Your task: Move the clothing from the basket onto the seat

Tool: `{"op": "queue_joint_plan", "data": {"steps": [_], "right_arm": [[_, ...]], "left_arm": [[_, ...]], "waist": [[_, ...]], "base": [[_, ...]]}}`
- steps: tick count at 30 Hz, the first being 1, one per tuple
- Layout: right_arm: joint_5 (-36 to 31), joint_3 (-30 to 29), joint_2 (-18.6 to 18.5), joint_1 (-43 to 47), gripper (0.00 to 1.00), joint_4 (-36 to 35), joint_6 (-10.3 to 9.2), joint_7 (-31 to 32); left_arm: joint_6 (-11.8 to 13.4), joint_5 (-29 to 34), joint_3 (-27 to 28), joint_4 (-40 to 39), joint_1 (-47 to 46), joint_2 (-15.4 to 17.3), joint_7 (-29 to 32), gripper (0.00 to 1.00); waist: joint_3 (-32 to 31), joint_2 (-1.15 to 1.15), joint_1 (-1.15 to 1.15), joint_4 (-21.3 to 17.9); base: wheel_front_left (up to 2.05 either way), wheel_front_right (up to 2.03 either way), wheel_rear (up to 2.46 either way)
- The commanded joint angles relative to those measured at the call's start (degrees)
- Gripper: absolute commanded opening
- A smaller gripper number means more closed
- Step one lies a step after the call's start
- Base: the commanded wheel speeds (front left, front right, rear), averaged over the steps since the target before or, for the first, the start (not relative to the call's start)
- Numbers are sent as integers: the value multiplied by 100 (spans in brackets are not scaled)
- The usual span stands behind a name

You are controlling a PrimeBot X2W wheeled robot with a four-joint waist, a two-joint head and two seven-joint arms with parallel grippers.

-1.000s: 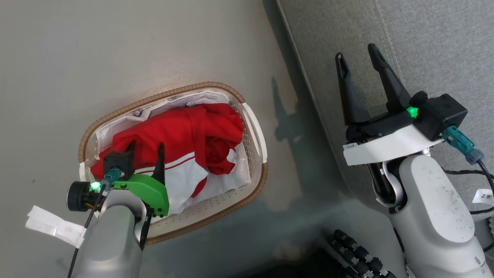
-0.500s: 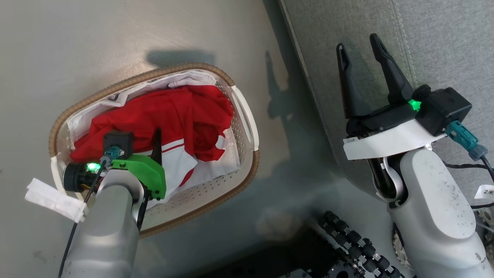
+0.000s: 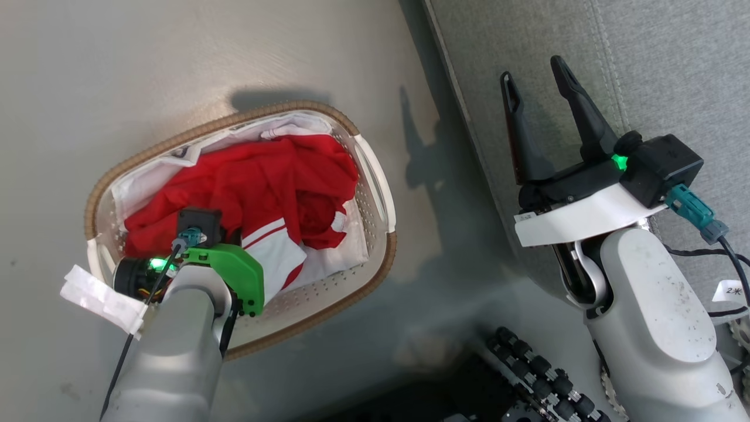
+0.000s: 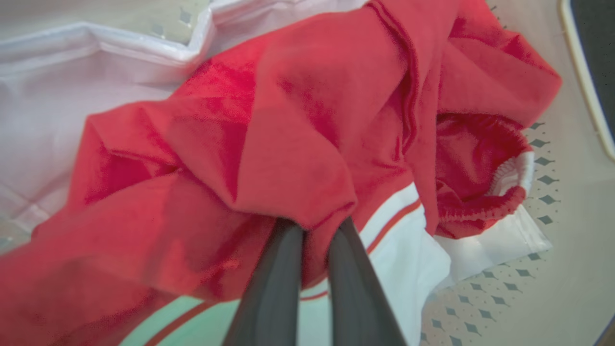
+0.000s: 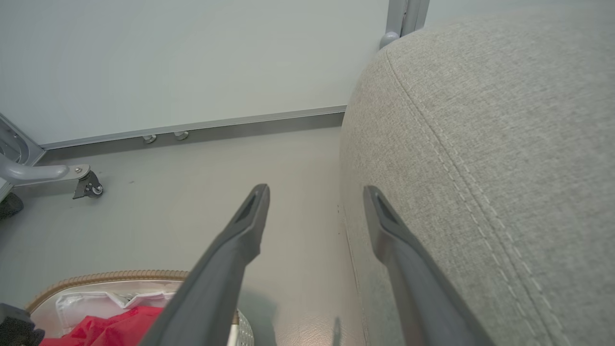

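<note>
While the left gripper (image 4: pixel 317 226) reaches down into the basket (image 3: pixel 275 108), its two dark fingers are pressed nearly together, and a bunched fold of the clothing (image 3: pixel 275 181) is pinched at their tips. In the left wrist view the red cloth hides those tips and spreads away from them toward 10, 12 and 2 o'clock. A white panel with a thin red stripe lies right beside the fingers at 4 o'clock. An elastic red cuff with white trim sits further off at 2 o'clock. In the head view the heap of garments lies inside the basket on its white liner (image 3: pixel 140 187), with this gripper at the heap's 7 o'clock edge. The basket stands on the pale floor (image 3: pixel 176 58) at about 8 o'clock in that view. The seat (image 3: pixel 644 70) takes up the 1 to 3 o'clock part, well apart from the clothing. The right gripper (image 3: pixel 531 67) hangs over the seat's edge at 3 o'clock from the basket, fingers spread wide with nothing between them.
</note>
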Motion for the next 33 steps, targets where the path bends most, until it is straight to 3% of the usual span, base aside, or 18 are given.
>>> {"op": "queue_joint_plan", "data": {"steps": [1, 15, 33], "right_arm": [[-34, -3, -45, 68, 100, 35, -3, -26], [40, 160, -146, 533, 100, 429, -4, -25], [94, 316, -134, 1424, 100, 873, -4, -26]], "left_arm": [[-19, -134, -48, -97, 139, 1, -6, 0], [-20, -651, -309, -1655, 1418, -26, -6, 0], [-20, -569, -229, -4166, 2487, -34, -6, 0]], "waist": [[-220, 0, 0, 87], [-1736, 0, 0, 625], [-3336, 0, 0, 1259]], "base": [[0, 0, 0], [0, 0, 0], [0, 0, 0]]}}
